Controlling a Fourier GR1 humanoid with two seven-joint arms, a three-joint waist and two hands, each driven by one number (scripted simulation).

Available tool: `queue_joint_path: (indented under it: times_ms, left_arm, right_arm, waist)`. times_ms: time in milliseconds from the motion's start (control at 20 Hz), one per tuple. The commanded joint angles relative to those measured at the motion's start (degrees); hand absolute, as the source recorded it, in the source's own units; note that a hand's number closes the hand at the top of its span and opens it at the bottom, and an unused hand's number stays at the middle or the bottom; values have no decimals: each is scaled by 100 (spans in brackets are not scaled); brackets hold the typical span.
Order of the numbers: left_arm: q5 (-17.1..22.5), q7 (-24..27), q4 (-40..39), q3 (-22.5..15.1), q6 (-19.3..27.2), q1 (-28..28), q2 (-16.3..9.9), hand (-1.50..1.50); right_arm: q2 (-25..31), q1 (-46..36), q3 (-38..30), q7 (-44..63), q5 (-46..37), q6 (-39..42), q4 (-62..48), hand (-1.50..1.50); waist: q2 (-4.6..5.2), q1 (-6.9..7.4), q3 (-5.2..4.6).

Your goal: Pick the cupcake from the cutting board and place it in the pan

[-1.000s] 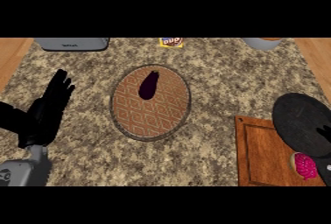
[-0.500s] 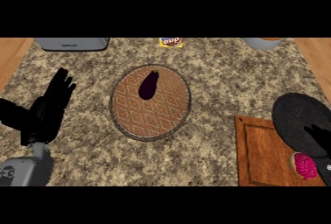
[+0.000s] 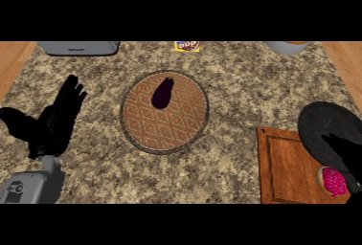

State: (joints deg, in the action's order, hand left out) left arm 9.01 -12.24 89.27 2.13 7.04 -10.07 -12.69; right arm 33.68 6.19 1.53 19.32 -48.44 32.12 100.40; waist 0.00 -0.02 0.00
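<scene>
A pink cupcake (image 3: pixel 333 181) sits on the wooden cutting board (image 3: pixel 286 165) at the lower right. The black round pan (image 3: pixel 322 122) lies just behind it, overlapping the board's far right corner. My right hand (image 3: pixel 345 155) comes in from the right edge, dark against the pan, with its fingers straight and stretched over the pan's near rim just above the cupcake. It holds nothing, and I cannot tell whether it touches the cupcake. My left hand (image 3: pixel 56 122) rests open at the left, fingers up.
A brown patterned round plate (image 3: pixel 145 139) lies mid-counter with a purple eggplant (image 3: pixel 163 93) on it. At the back edge stand a grey appliance (image 3: pixel 78 47), a yellow packet (image 3: pixel 187 46) and a grey bowl (image 3: pixel 286 47).
My left hand has drifted slightly. My right hand has moved further in over the pan, toward the cupcake.
</scene>
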Motion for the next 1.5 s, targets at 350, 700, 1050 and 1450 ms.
queue_joint_path:
  times_ms: [350,700,1050,1450]
  left_arm:
    - [57,-190,748,210,-339,635,-47,0]
    - [-7,129,71,385,-446,304,110,0]
    - [-215,-128,-6,306,-261,-113,249,0]
    - [-337,-351,227,254,-143,-217,308,0]
  right_arm:
    - [-541,-86,-46,-785,-644,-845,-1101,-150]
    - [-911,-598,13,-607,-844,-389,-1475,-150]
    - [-789,-671,31,-1846,-1224,-1424,-2327,150]
    - [-710,-563,-394,-2200,-885,-1343,-2142,150]
  waist:
    - [-6,18,1]
    - [-2,7,-1]
    - [1,4,1]
    - [-2,-17,0]
